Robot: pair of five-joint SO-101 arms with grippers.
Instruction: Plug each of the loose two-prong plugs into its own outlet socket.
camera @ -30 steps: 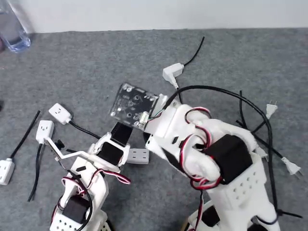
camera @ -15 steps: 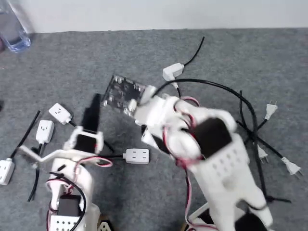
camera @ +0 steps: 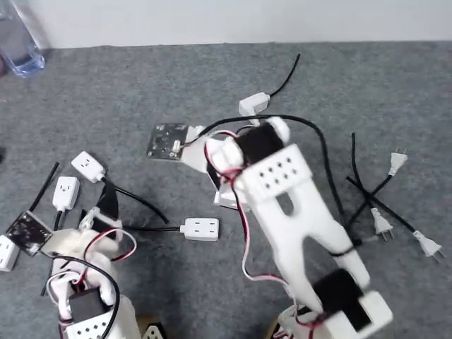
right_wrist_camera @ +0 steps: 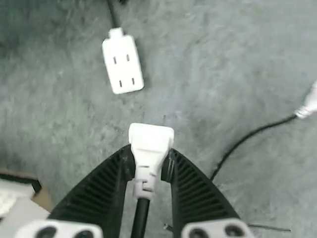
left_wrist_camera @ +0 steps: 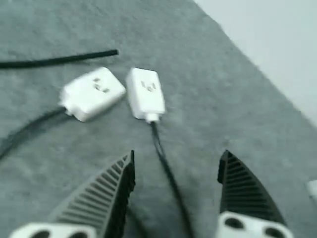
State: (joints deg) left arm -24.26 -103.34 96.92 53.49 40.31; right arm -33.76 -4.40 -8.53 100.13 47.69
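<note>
My right gripper point(right_wrist_camera: 148, 166) is shut on a white two-prong plug point(right_wrist_camera: 150, 144), held just above the grey mat; its black cord runs back between the fingers. A white outlet block point(right_wrist_camera: 123, 67) lies a short way ahead of the plug. In the high view this block point(camera: 201, 227) sits mid-table, beside the right gripper point(camera: 222, 194). My left gripper point(left_wrist_camera: 176, 186) is open over a black cord, with two white outlet blocks point(left_wrist_camera: 91, 91) point(left_wrist_camera: 146, 94) lying side by side beyond it. Those two point(camera: 88, 166) point(camera: 65, 192) lie at the left in the high view, near the left gripper point(camera: 104, 205).
Another outlet block point(camera: 6, 251) lies at the left edge and an angled plug point(camera: 254, 104) at the back centre. Three loose plugs point(camera: 399, 159) point(camera: 381, 224) point(camera: 427, 246) with crossing black cords lie at the right. A clear bottle point(camera: 18, 42) stands at the back left corner.
The left arm has pulled back to the left, toward the two outlet blocks, uncovering the mid-table block. The right arm has stretched forward and turned, its wrist swinging left.
</note>
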